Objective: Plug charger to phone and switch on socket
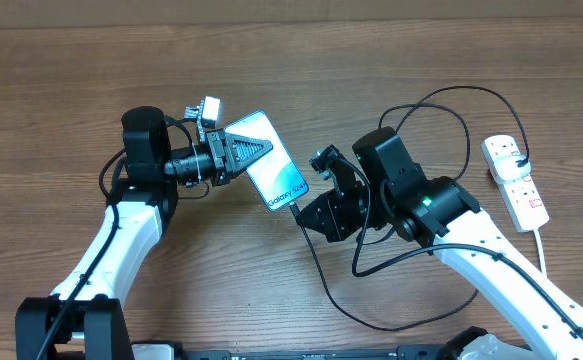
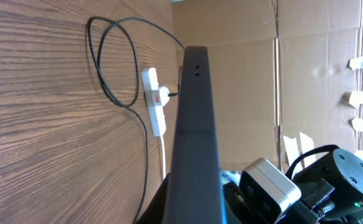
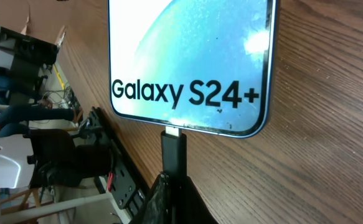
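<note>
Pinching the phone (image 1: 276,170) from its upper-left end, the left pincer (image 1: 251,150) has one black finger lying across the blue-teal screen.
- Phone sits left of centre over the table (image 1: 71,90), skewed, with the "Galaxy S24+" end pointing lower right toward the right arm.
- Left wrist view: phone appears edge-on as a dark strip, roughly level with the table. It looks held clear of the wood; contact cannot be confirmed.

Right pincer (image 1: 306,205) is at the lettered end of the phone, pressed together on the connector (image 3: 174,152).
- Right wrist view: dark fingers (image 3: 187,205) grip the lower part of the black connector body.
- Connector stands in line with the middle of the phone's end edge and touches it. A short light metal piece shows between body and edge, so the plug is at the port. I cannot tell how far it is seated.

Charger (image 1: 463,88): thin black cable.
- Runs from the connector down toward the near table edge.
- Loops back under the right arm.
- Arcs up and over to the socket (image 1: 512,180).

Socket: white strip at the far right of the table, well apart from the phone, white cord trailing toward the near edge.
- Red switches visible; their position is too small to read.
- Left wrist view shows the black cable entering the strip at one outlet.
</note>
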Robot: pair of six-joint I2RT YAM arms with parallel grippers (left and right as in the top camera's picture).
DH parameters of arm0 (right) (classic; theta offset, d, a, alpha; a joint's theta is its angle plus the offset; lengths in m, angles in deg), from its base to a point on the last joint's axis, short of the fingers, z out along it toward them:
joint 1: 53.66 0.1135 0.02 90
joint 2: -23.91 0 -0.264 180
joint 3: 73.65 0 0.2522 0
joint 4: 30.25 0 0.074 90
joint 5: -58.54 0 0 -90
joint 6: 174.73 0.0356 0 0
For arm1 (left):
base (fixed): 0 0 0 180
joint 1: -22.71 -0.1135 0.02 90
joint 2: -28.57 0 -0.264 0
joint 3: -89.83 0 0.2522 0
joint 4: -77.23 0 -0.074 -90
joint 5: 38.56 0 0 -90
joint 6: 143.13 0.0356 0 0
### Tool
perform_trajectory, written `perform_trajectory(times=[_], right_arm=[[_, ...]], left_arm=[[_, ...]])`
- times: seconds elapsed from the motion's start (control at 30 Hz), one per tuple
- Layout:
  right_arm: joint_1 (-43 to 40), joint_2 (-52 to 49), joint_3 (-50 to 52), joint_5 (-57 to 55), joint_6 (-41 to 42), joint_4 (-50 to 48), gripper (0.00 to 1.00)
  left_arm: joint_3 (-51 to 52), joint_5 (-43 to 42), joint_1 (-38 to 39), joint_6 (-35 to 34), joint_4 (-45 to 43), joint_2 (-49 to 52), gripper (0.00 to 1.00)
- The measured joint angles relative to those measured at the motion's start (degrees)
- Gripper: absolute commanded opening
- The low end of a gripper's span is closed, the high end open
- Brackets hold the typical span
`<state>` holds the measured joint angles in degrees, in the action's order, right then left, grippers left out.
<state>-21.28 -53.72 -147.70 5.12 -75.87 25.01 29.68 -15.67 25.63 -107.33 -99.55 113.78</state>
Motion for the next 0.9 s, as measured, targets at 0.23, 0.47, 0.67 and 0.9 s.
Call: perform_trajectory(times=[0.23, 0.47, 0.67, 0.9], right_arm=[[0.02, -0.13, 0.02, -0.63, 0.11, -1.18, 0.06], [0.11, -0.26, 0.02, -0.9, 0.42, -1.75, 0.38], [0.11, -0.28, 0.02, -1.75, 0.07, 2.54, 0.47], [0.83, -0.28, 0.02, -7.52, 0.11, 3.02, 0.46]], left_arm=[[-0.17, -0.87, 0.0, 4.87, -0.52, 0.0, 0.04], [-0.2, -1.75, 0.72, 6.86, 0.17, 0.0, 0.04], [-0.2, 2.12, 1.2, 6.29, 0.59, 0.0, 0.04], [-0.17, 8.15, 1.2, 4.2, 0.68, 0.0, 0.05]])
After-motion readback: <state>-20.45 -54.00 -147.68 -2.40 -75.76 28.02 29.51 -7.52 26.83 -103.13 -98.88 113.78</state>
